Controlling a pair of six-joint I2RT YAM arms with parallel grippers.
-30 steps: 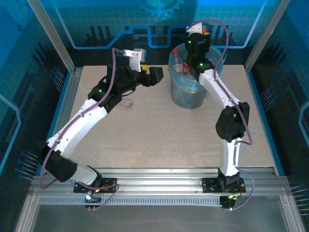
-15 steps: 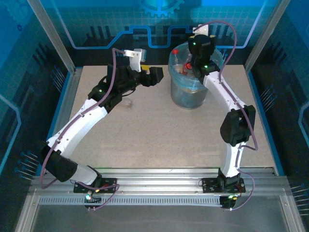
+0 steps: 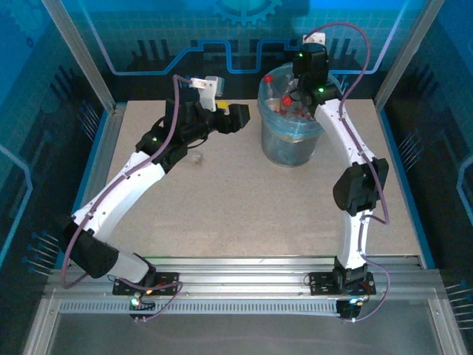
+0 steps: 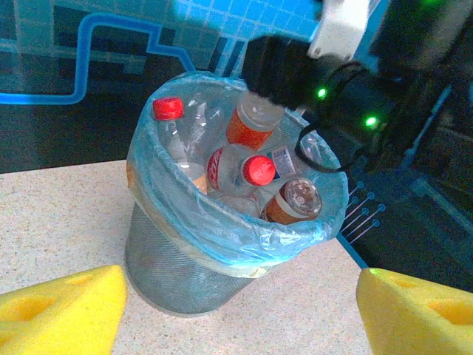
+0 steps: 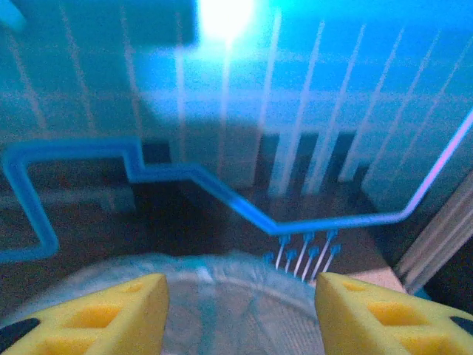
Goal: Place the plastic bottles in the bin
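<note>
Top external, right arm (image 3: 347, 140): its wrist is still at the far rim of the bin (image 3: 287, 144), with red caps (image 3: 267, 78) in view inside.
Right tool (image 5: 240, 299): yellow fingers (image 5: 111, 310) apart, nothing between them, the bag rim just below.
Left tool (image 4: 240, 318): spread wide, empty, unmoved, facing the bin from beside it.
Plastic bottles (image 4: 247, 168): heaped inside the bin, reaching rim height.
Meaning: a drop looks finished. Every bottle I can find is binned, so the task seems about done.
Hard to tell: the bottle count, what lies lower in the heap, and a small pale speck (image 3: 196, 157) on the table (image 3: 244, 214) by the left arm (image 3: 133, 174).
</note>
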